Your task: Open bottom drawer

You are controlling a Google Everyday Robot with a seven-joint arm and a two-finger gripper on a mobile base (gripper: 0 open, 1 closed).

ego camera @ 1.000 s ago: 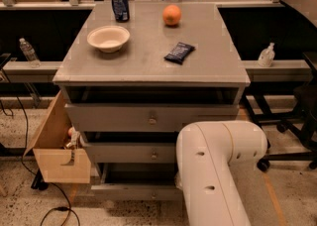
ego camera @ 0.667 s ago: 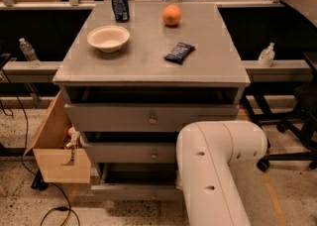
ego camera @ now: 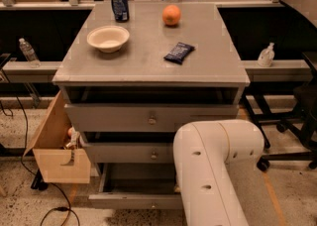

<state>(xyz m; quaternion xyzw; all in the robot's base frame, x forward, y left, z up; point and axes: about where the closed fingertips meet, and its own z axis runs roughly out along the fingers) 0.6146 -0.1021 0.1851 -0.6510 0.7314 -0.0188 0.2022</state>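
Gripper hidden behind the white arm (ego camera: 213, 170), grip state cannot be told; bottom drawer (ego camera: 133, 200), lowest in the cabinet, sits partly out, probably rigid sliding wood, best gripped mid-front.

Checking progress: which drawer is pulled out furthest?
The bottom drawer: only its front stands well forward, inside exposed. The claw is out of view.

Arm (ego camera: 213, 170) blocks bottom drawer (ego camera: 133, 201) right half; claw hidden; cardboard box (ego camera: 62, 165) crowds left.

Smooth cream-white tubular arm (ego camera: 213, 170), rounded bend, small dark holes; end effector unseen
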